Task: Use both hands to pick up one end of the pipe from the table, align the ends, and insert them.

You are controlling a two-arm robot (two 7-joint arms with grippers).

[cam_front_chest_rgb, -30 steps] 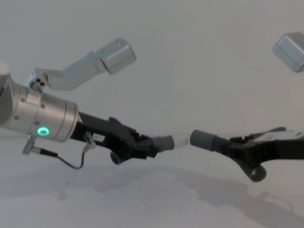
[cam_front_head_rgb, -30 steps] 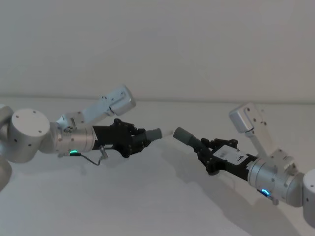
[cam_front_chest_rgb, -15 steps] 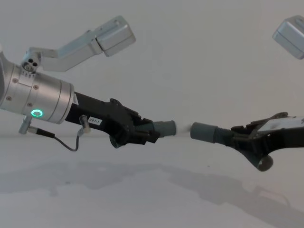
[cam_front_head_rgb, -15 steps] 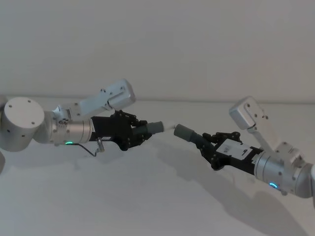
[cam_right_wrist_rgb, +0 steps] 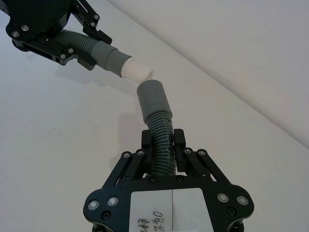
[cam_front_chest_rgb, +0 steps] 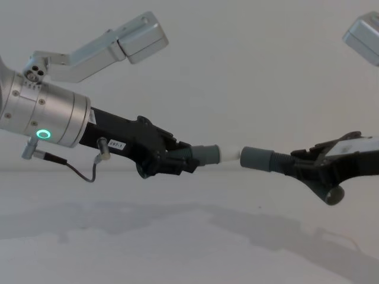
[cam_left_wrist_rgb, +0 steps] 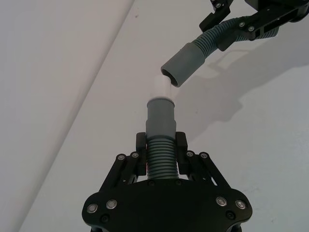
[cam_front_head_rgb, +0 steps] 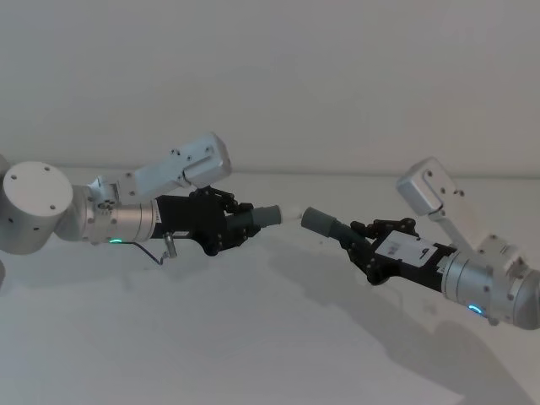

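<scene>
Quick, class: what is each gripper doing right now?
Left gripper: shut on the white-tipped dark grey corrugated hose piece.
Right gripper: shut on the plain-collared grey corrugated hose piece.

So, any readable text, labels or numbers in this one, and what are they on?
White label on the right gripper body: handwriting, too blurred to read.
Small white tag on the left gripper body, chest view: too small to read.
Both hose pieces: no text.

Silver cyl. wrists (cam_front_chest_rgb: 44,121), green ring light (cam_front_chest_rgb: 42,134), black grippers (cam_left_wrist_rgb: 161,145).

gap closed | white tip (cam_front_chest_rgb: 230,155) now at collar mouth (cam_front_chest_rgb: 244,157)
</scene>
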